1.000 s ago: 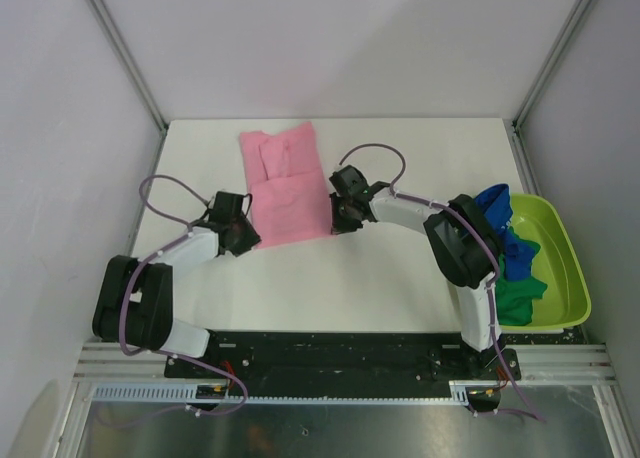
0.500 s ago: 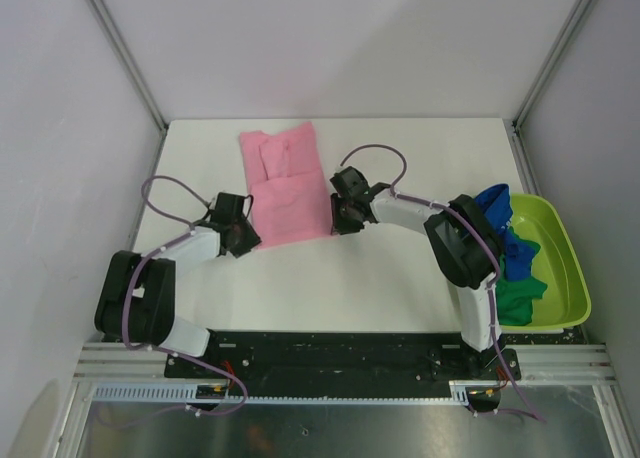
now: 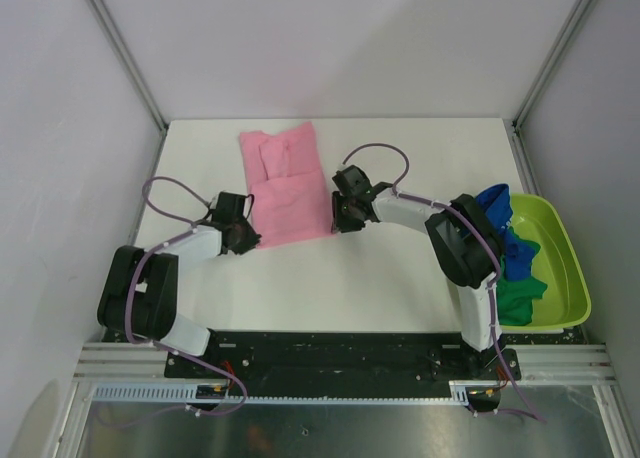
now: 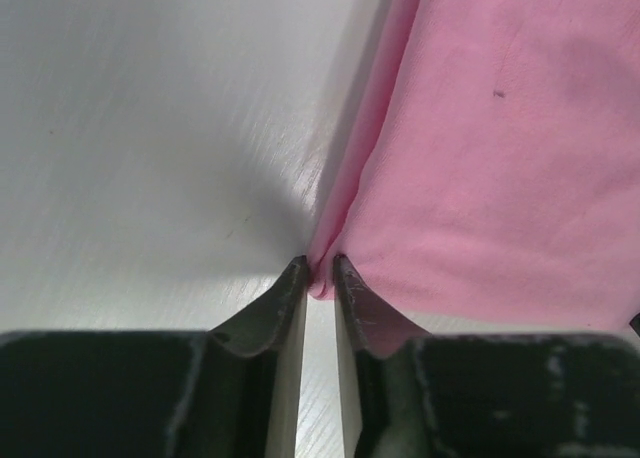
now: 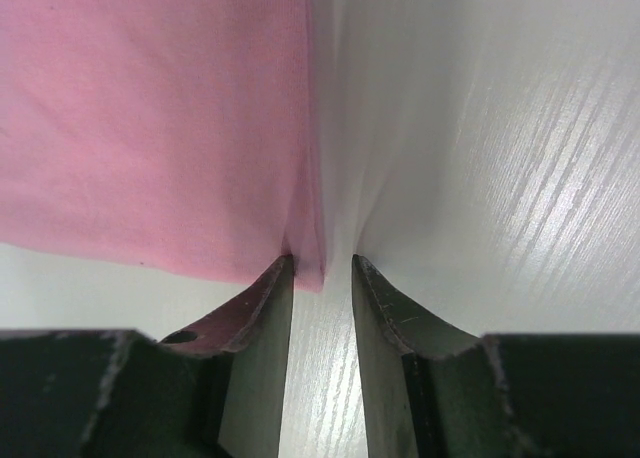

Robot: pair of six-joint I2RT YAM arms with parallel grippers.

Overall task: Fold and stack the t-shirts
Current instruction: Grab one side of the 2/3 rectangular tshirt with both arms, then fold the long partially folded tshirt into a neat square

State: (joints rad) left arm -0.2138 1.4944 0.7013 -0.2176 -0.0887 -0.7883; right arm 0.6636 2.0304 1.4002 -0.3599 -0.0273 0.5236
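Pink t-shirt [image 3: 288, 188]: folded flat, far left-centre of the desk [image 3: 400, 278].
Left hand [image 4: 320, 270]: clenched on its near-left corner.
Right hand [image 5: 322, 265]: fingers slightly parted, near-right corner between them, unpinched.
Lime tub [image 3: 572, 268]: right edge, holding blue t-shirt [image 3: 497, 206] and green t-shirt [image 3: 520, 296].

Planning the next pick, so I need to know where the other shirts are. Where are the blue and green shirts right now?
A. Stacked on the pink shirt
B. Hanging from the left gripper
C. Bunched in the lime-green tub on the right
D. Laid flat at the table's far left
C: the blue shirt and green shirt lie crumpled in the lime-green tub, and only the pink shirt is on the table.
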